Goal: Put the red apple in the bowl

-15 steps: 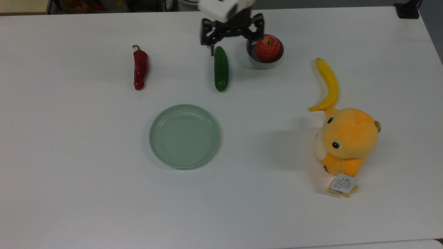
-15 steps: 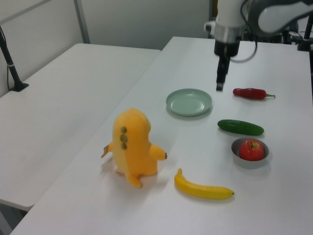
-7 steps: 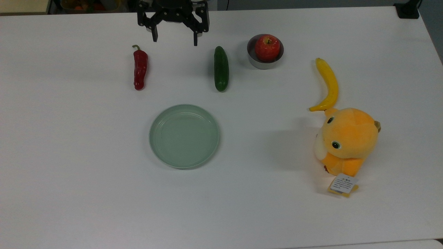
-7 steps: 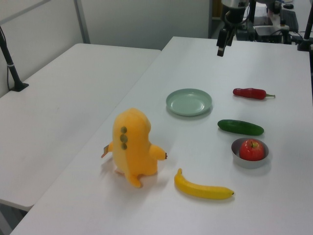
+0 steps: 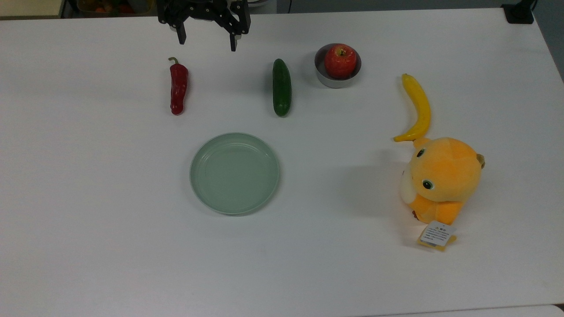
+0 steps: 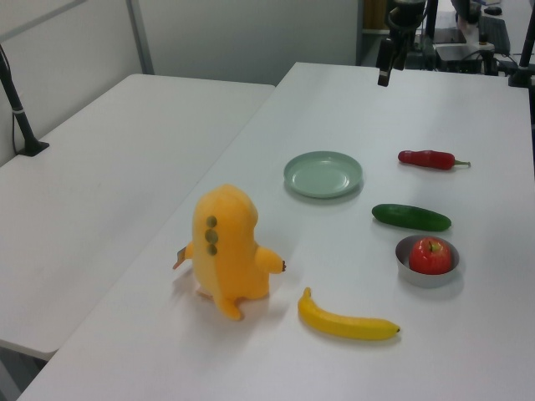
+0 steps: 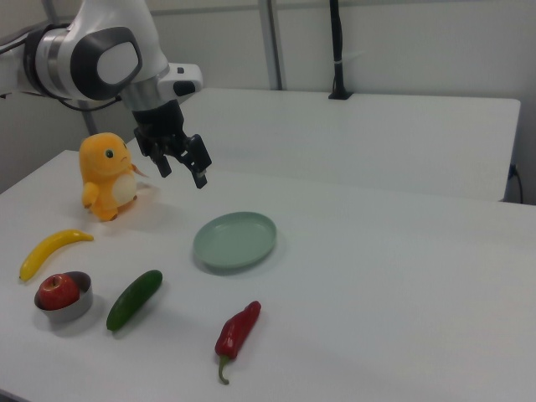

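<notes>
Pincer (image 5: pixel 206 42) agape, empty; red apple (image 5: pixel 340 61) in bowl (image 5: pixel 337 80)

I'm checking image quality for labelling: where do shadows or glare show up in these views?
Top view: the plush toy casts a soft shadow toward the top view's left. Left view: a faint highlight glints on the red apple. Right view: a dim shadow lies beside the cucumber.

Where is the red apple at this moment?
The red apple sits inside the bowl, near the top view's upper edge, just to the right of the cucumber and up-left of the banana.
</notes>
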